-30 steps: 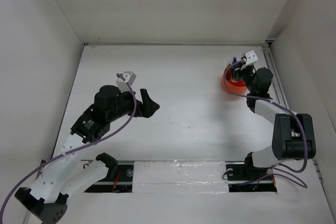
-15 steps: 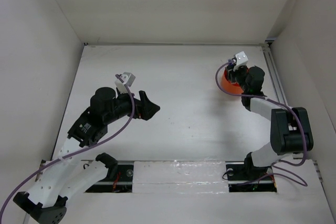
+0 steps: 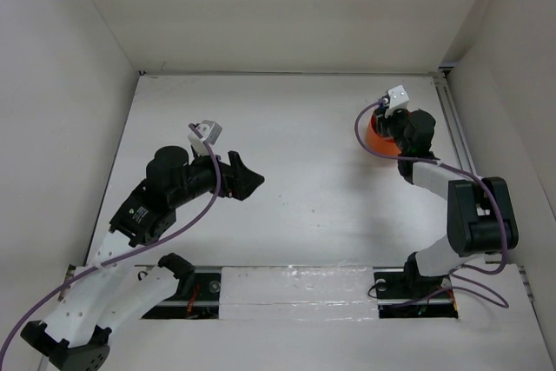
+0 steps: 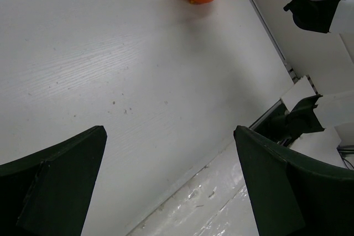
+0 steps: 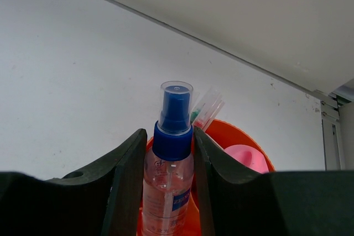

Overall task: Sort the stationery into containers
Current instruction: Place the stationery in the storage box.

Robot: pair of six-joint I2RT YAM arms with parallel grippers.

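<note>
Mostly hidden behind the right claw clamping the blue-capped bottle sits the orange tub; left claw gapes.

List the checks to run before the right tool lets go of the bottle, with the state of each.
1. Bottle gripped by the right tool: ok, a finger presses each side just below the blue cap.
2. Bottle upright: ok.
3. Bottle lined up with the tub: ok, orange shows right behind its lower half.
4. Bottle's base resting on the tub floor: cannot tell, the base is out of view.
5. Free space under the bottle: cannot tell; a pink item sits in the tub to one side.
6. Left tool out of the way: ok, open, empty, over bare table far from the tub.
</note>
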